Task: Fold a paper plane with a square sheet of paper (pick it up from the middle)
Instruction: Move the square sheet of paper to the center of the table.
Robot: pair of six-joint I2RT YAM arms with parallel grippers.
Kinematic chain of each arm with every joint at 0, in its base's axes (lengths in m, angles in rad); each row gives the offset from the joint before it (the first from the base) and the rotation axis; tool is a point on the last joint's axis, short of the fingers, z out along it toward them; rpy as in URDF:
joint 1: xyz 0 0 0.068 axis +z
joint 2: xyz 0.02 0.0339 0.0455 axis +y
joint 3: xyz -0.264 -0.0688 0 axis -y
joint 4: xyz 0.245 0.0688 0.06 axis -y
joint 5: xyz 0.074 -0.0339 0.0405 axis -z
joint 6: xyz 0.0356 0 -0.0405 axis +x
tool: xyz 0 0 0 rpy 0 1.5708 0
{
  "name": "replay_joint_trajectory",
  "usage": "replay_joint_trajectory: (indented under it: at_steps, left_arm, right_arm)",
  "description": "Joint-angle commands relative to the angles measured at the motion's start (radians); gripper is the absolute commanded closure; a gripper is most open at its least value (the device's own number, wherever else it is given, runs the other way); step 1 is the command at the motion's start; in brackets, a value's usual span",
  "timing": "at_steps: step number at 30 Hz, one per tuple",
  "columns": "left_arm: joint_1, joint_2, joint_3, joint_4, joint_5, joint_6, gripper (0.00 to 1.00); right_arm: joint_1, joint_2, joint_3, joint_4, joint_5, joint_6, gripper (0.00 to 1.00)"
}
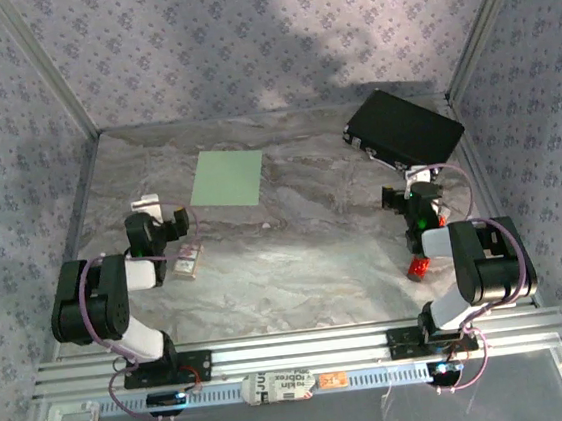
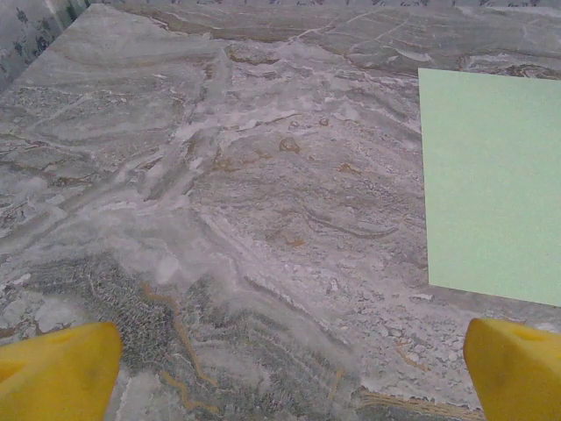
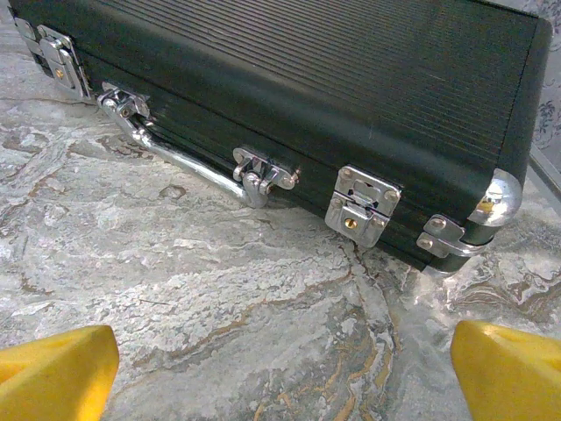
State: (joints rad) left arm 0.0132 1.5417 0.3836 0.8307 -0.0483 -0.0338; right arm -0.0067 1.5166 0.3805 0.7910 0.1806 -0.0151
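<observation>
The left gripper (image 2: 285, 373) hung wide and empty near the flat pale green square sheet of paper (image 1: 226, 179) lying unfolded by the grey marbled table's (image 1: 296, 259) far edge, the right gripper (image 3: 285, 368) likewise wide and empty, so pinching the sheet's middle seemed next.

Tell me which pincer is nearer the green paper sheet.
Left. The left pincer hovers open just near-left of the square sheet of paper, whose edge lies ahead to its right. The right pincer is across the table, facing the black case.
</observation>
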Motion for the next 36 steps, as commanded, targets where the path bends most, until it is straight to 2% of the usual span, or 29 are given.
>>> replay_joint_trajectory:
  at_steps: [1, 26, 31, 36]
  left_arm:
    - [0.004, -0.003, 0.025, 0.000, 0.020, 0.011, 0.00]
    - [0.006, -0.005, 0.015, 0.016, 0.025, 0.010, 0.00]
    - [0.006, -0.064, -0.053, 0.091, 0.005, -0.001, 0.00]
    - [0.006, -0.128, -0.044, 0.018, 0.003, -0.002, 0.00]
  right_arm:
    - [0.005, -0.002, 0.004, 0.022, 0.023, 0.016, 0.01]
    - [-0.003, -0.005, 0.003, 0.021, -0.002, 0.016, 0.01]
    - [0.012, -0.031, 0.001, 0.006, -0.049, -0.024, 0.01]
    - [0.009, -0.038, 0.011, -0.013, -0.067, -0.026, 0.01]
